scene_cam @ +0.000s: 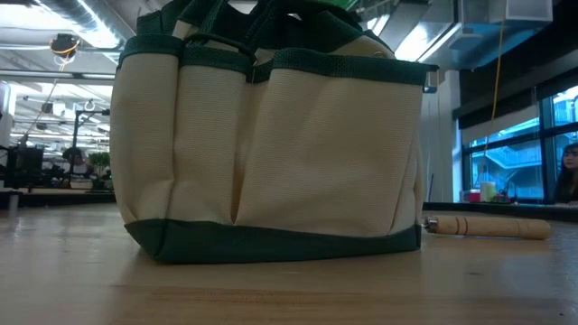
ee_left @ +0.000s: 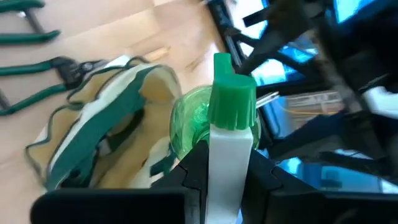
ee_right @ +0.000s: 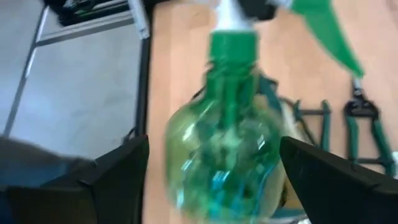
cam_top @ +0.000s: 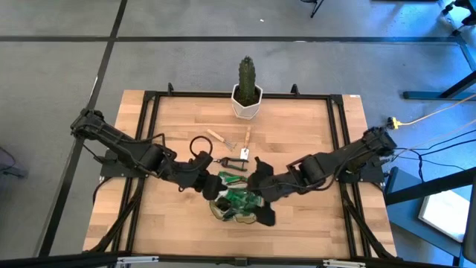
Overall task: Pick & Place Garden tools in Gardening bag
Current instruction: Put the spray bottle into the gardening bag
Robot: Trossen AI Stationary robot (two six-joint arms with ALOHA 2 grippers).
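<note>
**Left wrist view: sprayer handed over, above the bag**

Left gripper (ee_left: pixel 229 177) has its jaws clamped on the white neck of the sprayer (ee_left: pixel 214 106), holding it just over the open bag (ee_left: pixel 93 134). Right gripper (ee_right: pixel 211 168) stands with jaws wide apart either side of the bottle, touching nothing. Shears (cam_top: pixel 236 181) and trowel (cam_top: pixel 216 136) lie on the worktop (cam_top: pixel 312 126). Next, I judge: lower the sprayer into the bag, then release.
</note>
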